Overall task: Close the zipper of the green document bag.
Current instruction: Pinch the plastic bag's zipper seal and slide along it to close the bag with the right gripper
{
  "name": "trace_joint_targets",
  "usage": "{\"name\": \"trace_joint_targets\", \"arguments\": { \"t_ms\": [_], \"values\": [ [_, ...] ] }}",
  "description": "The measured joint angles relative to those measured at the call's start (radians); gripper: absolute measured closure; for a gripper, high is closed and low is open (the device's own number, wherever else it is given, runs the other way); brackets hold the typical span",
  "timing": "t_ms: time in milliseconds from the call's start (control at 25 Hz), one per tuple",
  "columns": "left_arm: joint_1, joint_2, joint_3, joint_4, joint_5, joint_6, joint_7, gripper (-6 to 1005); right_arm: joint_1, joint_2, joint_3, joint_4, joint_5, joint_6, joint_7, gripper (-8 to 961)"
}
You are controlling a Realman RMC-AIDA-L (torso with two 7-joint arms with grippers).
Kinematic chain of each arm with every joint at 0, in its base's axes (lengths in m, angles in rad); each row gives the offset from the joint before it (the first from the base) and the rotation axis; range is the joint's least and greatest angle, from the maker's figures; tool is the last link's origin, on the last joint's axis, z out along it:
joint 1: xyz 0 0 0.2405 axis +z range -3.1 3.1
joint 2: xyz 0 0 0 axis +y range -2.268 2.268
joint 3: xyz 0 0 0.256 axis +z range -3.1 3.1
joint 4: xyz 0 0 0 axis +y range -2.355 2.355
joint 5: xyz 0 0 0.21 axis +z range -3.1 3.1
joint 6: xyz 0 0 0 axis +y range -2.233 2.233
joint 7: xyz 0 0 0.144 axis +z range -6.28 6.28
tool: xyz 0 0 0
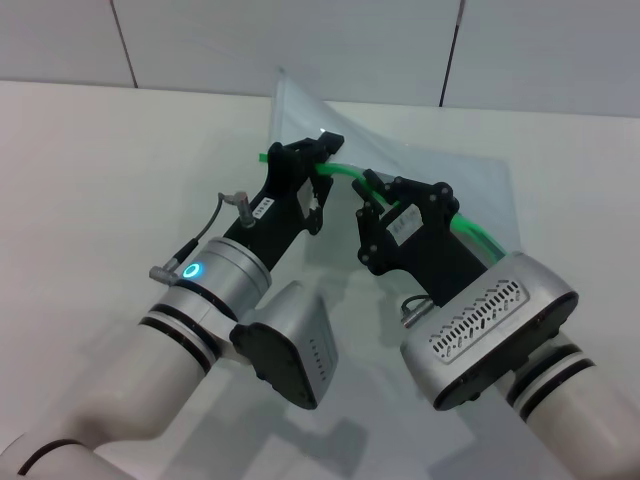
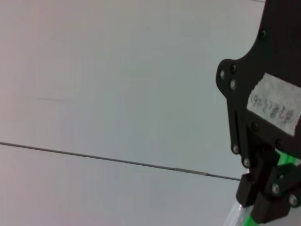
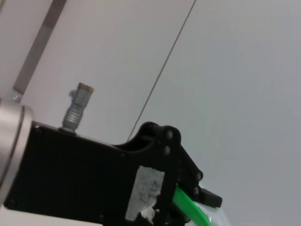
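The green document bag [image 1: 296, 112] is a translucent pale sheet, lifted and tilted above the white table in the head view. Its zipper [image 1: 482, 233] runs as a bright green strip along the near edge. My left gripper [image 1: 322, 150] is shut on the strip's left end. Just to its right, my right gripper [image 1: 368, 194] is shut on the strip; the slider tab is hidden between its fingers. The left wrist view shows the right gripper [image 2: 263, 207] on the zipper [image 2: 286, 159]. In the right wrist view the left gripper [image 3: 207, 200] grips the zipper [image 3: 187, 205].
The white table [image 1: 100, 160] stretches out to the left and front of both arms. A pale panelled wall [image 1: 300, 40] with dark seams stands behind the bag. Both forearms crowd the lower middle of the head view.
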Motion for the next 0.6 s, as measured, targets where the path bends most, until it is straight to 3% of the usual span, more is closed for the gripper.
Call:
{"name": "trace_joint_targets", "arguments": {
  "t_ms": [600],
  "values": [
    [0.001,0.000,0.001,0.000,0.007,0.000,-0.001,936,-0.007,0.000,0.003,0.011,0.001,0.022,0.000,848]
  ]
}}
